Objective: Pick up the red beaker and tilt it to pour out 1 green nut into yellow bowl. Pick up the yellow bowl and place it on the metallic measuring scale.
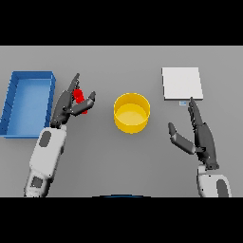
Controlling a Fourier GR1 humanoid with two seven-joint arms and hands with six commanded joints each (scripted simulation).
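Note:
The red beaker (80,98) stands at the left of the table, mostly hidden by my left hand (68,105). That hand is open, its straight fingers on the beaker's far-left side and its thumb on the right side, so the beaker sits in the gap between them. The yellow bowl (131,112) rests upright at the table's middle, to the right of the beaker; I see no nut in it. The metallic measuring scale (182,83), a pale square plate, lies at the back right. My right hand (203,137) hovers open in front of the scale, right of the bowl.
A blue bin (11,102) with raised walls stands at the far left, just beyond my left arm. Grey table surface separates the bowl from the scale.

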